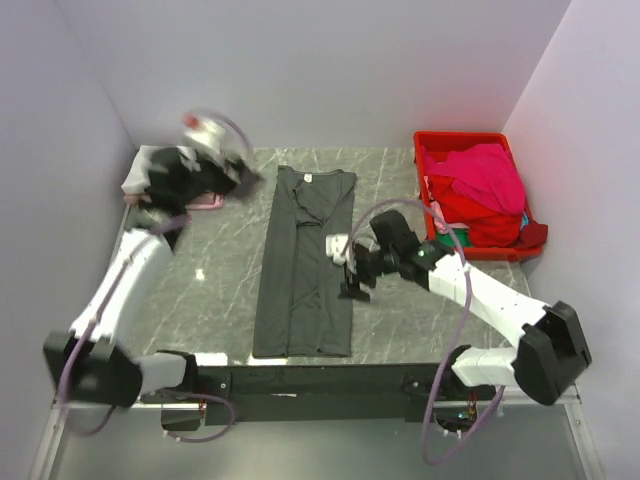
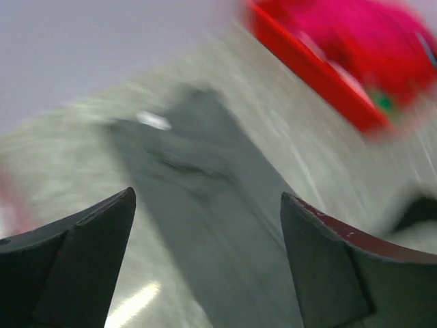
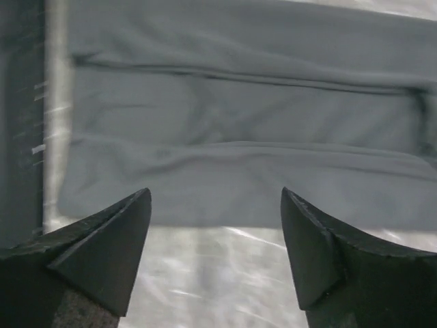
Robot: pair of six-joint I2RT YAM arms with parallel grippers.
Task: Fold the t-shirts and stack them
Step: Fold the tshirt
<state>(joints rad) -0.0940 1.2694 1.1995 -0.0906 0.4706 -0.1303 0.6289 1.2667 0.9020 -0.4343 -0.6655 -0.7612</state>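
Charcoal t-shirt (image 1: 305,262) is lying folded lengthwise on the bench (image 1: 225,295); I am holding left claw (image 2: 207,197) and right claw (image 3: 215,197) apart, empty. Pinching only one layer risks unfolding it.

**Room left of the shirt**

The worktop (image 1: 215,280) is left bare between the charcoal t-shirt (image 1: 300,270) and the left arm (image 1: 125,275). The far right corner is blocked by the red crate (image 1: 466,138). The strip between shirt and crate is crossed by the right arm (image 1: 480,290). The far left corner is taken up by a pale pile of tees (image 1: 207,203)
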